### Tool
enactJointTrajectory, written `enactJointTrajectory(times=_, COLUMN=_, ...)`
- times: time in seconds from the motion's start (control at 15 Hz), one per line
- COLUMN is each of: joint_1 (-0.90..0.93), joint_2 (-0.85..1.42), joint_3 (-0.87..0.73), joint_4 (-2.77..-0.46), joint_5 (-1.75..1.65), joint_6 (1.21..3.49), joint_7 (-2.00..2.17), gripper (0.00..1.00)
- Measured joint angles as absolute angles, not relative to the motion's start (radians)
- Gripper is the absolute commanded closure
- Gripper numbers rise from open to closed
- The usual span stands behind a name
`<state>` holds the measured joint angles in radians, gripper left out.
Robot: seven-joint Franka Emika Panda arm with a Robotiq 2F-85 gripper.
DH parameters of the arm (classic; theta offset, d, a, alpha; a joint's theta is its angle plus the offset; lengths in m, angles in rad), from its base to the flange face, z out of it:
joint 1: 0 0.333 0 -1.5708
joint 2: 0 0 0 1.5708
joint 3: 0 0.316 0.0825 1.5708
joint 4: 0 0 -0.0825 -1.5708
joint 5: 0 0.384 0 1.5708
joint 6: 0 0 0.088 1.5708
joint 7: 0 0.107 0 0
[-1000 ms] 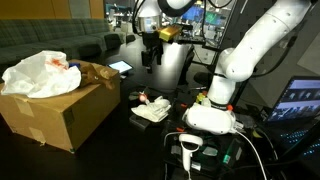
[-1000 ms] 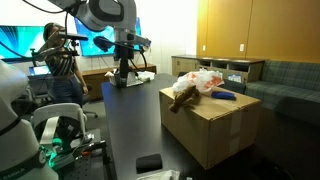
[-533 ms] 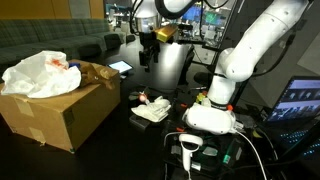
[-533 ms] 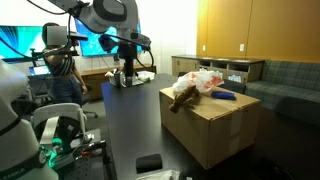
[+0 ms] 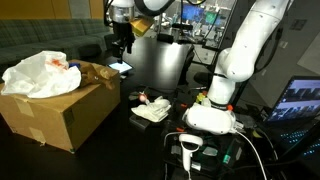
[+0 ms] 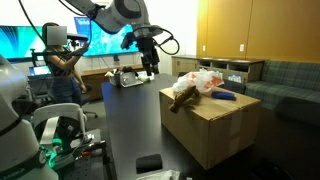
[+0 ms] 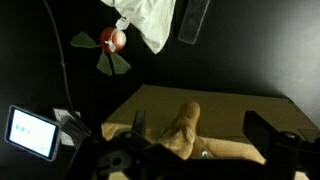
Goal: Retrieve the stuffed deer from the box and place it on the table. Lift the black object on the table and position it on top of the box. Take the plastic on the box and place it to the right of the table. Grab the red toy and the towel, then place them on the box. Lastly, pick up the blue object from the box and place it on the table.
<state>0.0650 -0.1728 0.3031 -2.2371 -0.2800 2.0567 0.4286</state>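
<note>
On the left, the box (image 5: 50, 110) carries the plastic (image 5: 38, 72) and, at its right edge, the deer (image 5: 98, 72). Above that edge hangs the gripper (image 5: 120, 48), jaws wide and holding nothing. Further right, the red toy (image 5: 142, 99) and towel (image 5: 153, 113) lie on the table (image 5: 115, 150).

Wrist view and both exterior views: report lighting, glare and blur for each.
Wrist view: dim, the table almost black, the towel overexposed, the foreground at the bottom dark and blurred. Both exterior views: the plastic on the box glares white; in an exterior view a monitor blows out blue.
</note>
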Motion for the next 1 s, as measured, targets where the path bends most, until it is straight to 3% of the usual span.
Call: enactJointTrajectory(times=1.0, joint_1=0.168, joint_2=0.253, joint_3=0.171, joint_4=-1.935, joint_5=-0.283, joint_6=2.312, joint_7=0.495, gripper=0.00)
